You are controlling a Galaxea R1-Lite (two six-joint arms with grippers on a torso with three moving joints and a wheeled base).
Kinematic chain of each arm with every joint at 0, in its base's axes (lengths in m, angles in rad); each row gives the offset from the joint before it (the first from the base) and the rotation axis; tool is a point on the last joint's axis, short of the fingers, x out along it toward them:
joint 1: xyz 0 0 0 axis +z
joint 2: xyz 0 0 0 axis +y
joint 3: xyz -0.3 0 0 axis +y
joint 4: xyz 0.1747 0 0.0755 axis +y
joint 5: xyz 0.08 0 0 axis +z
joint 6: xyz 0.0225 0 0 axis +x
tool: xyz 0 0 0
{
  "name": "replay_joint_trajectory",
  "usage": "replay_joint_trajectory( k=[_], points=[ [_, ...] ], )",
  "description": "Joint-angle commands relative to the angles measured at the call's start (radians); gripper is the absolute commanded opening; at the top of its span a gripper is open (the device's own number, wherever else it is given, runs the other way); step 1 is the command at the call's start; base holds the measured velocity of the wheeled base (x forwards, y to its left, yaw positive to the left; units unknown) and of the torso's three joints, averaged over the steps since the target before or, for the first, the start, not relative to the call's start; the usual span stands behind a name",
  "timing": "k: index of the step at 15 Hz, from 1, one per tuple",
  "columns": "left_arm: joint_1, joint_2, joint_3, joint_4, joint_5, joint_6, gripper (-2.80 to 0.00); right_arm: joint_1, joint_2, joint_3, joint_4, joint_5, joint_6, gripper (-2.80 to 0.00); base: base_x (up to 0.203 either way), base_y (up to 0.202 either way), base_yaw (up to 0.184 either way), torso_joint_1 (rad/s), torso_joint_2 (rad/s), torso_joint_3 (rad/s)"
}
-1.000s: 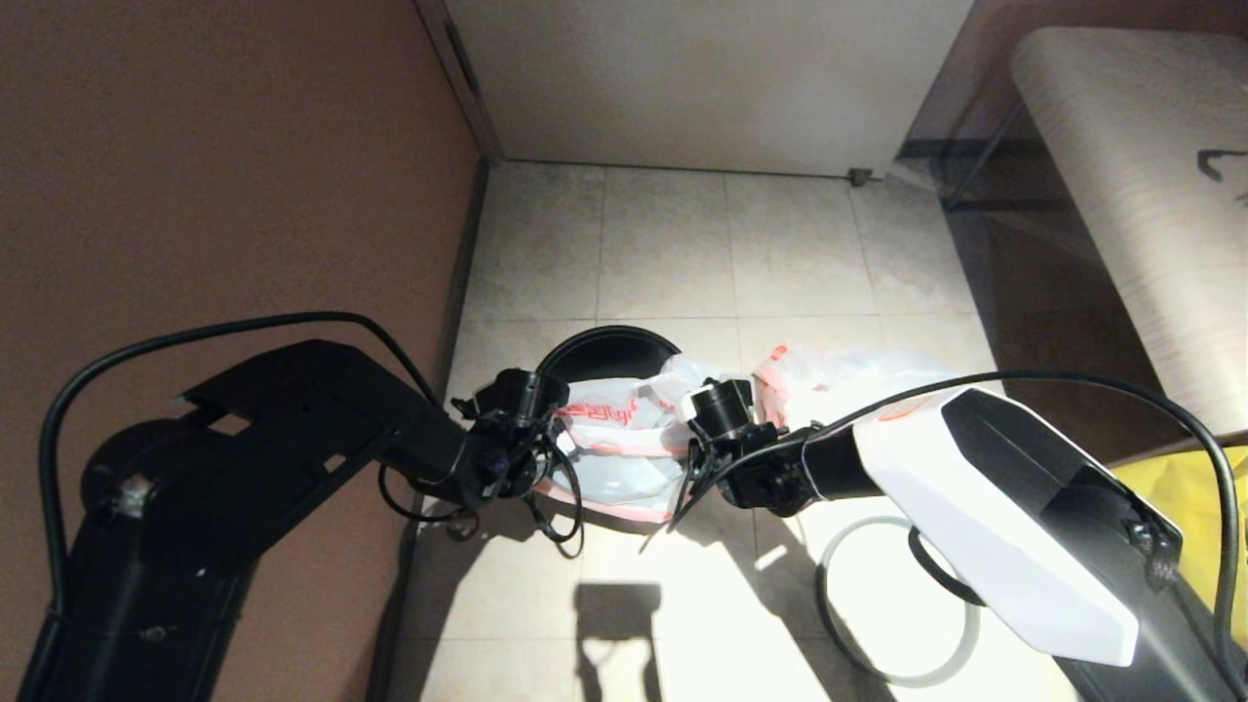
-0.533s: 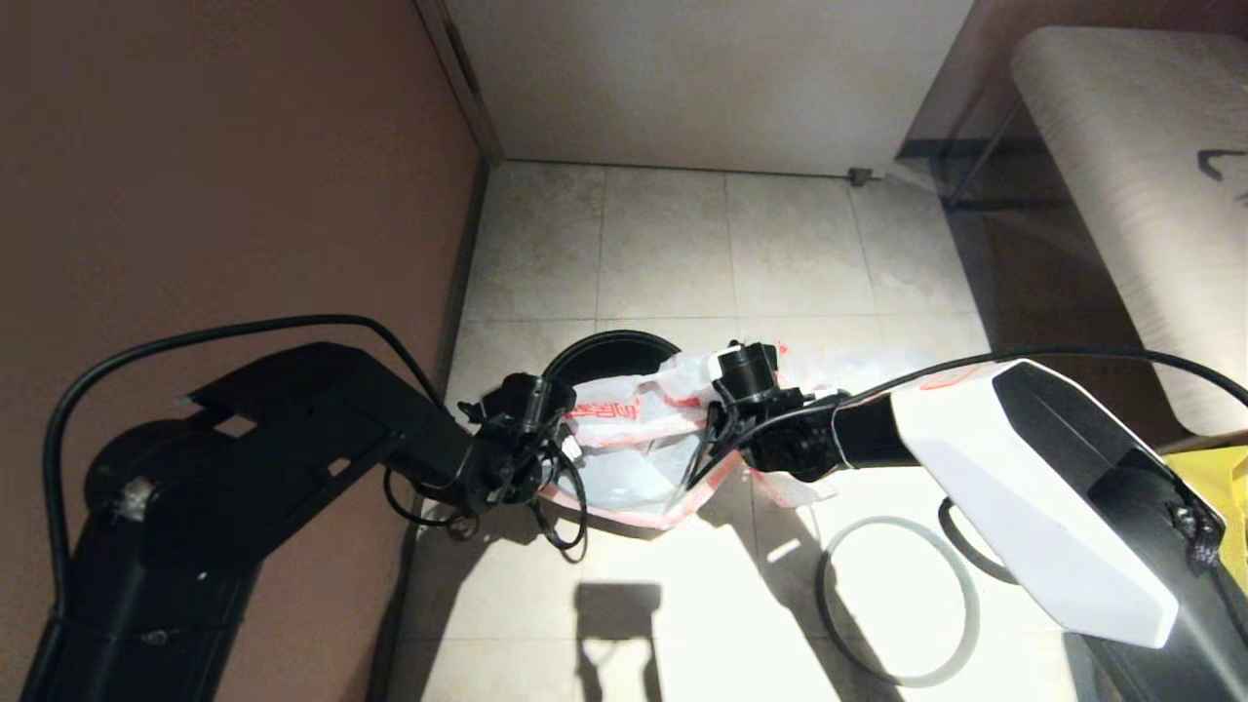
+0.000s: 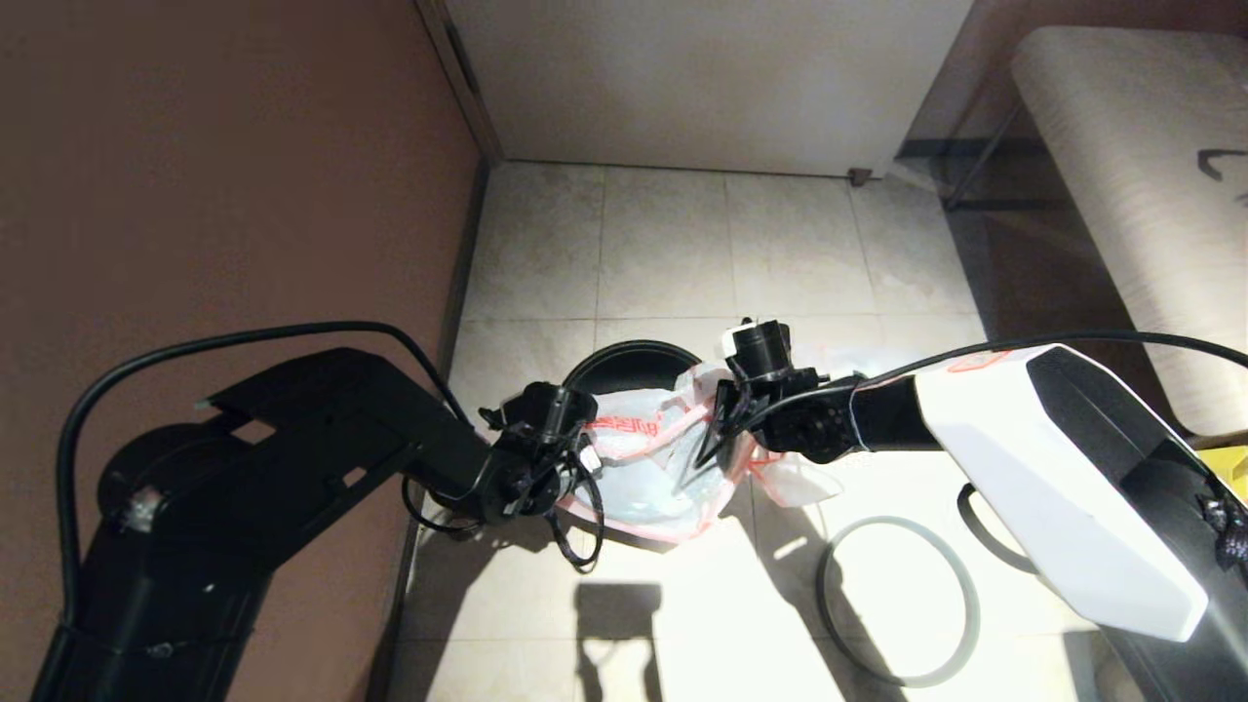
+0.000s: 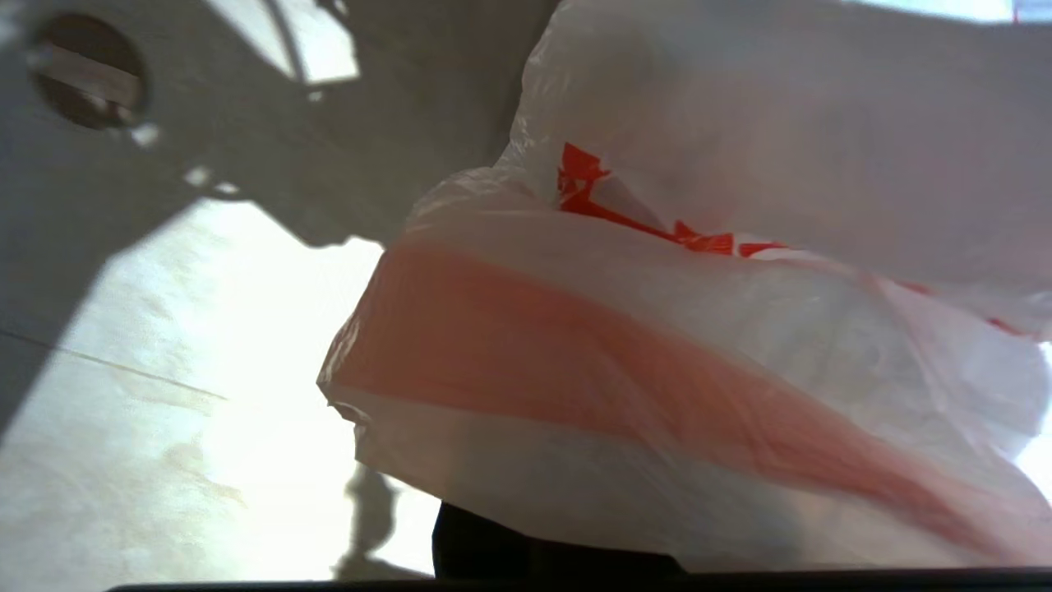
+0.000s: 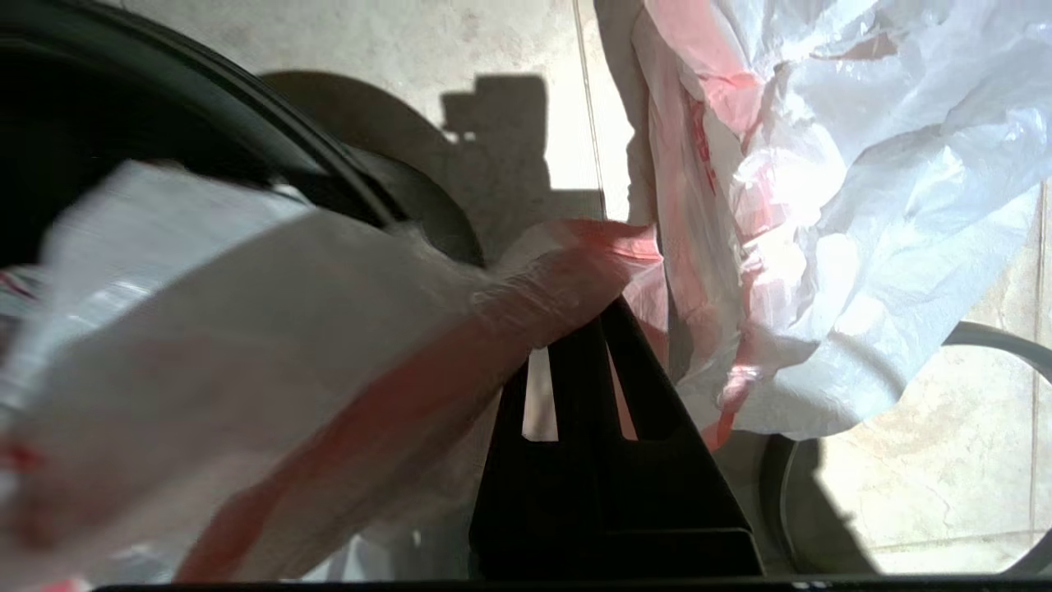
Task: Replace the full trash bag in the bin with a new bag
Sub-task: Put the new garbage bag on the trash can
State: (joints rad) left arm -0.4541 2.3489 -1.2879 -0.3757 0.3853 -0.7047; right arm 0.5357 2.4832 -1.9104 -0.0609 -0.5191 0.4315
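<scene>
— Two tools, one bag: left tool (image 3: 577, 456) and right tool (image 3: 704, 458) both pinched on the new bag (image 3: 648, 478), spreading its mouth between them over the bin.

— Sure of both grips?

— Of the right one, yes: fingers pressed flat together, a fold of red-edged film nipped at the tips. On the left, fingers hidden behind film pressed up close. Nearly closed though, with taut plastic running straight off it, so judged a grip too.

— And the bin (image 3: 624, 359)?

— Under the bag, close to the wall. Dark inside, no liner in it as far as can be seen. Near rim overlapped by the hanging film, but the bag is not yet inside.

— The hoop (image 3: 824, 590)?

— Off the bin, lying flat on the floor tiles beside the right arm.

— The old bag?

— Probably the crumpled white heap with red print (image 5: 822, 205) on the floor, just beside the right tool. No bottles to be made out through it, so only likely the full trash bag.

— How far along, then?

— Past halfway, by the look of it: bin emptied, hoop removed, fresh bag opened out. Left to do: lower the bag into the bin, fold its mouth over the rim, press the hoop back on.
</scene>
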Motion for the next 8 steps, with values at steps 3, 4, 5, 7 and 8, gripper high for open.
replay_joint_trajectory(
  k=[3, 4, 5, 7, 8],
  points=[
    [-0.025, -0.002, 0.015, -0.008, 0.003, -0.002, -2.80, -0.007, 0.009, -0.024, 0.000, -0.003, 0.003, -2.80, 0.000, 0.000, 0.000, 0.000, 0.00, 0.000],
    [-0.031, -0.002, 0.018, -0.009, 0.003, -0.002, -2.80, -0.009, 0.019, -0.038, 0.000, -0.005, 0.003, -2.80, 0.000, 0.000, 0.000, 0.000, 0.00, 0.000],
    [-0.033, 0.001, 0.021, -0.009, 0.003, -0.001, -2.80, -0.014, 0.029, -0.054, -0.001, -0.007, 0.003, -2.80, 0.000, 0.000, 0.000, 0.000, 0.00, 0.000],
    [-0.042, 0.003, 0.027, -0.009, 0.002, 0.002, -2.80, -0.020, 0.031, -0.058, -0.005, -0.008, 0.004, -2.80, 0.000, 0.000, 0.000, 0.000, 0.00, 0.000],
    [-0.053, 0.004, 0.036, -0.011, 0.002, 0.015, -2.80, -0.022, 0.031, -0.057, -0.025, -0.009, 0.004, -2.80, 0.000, 0.000, 0.000, 0.000, 0.00, 0.000]
  ],
)
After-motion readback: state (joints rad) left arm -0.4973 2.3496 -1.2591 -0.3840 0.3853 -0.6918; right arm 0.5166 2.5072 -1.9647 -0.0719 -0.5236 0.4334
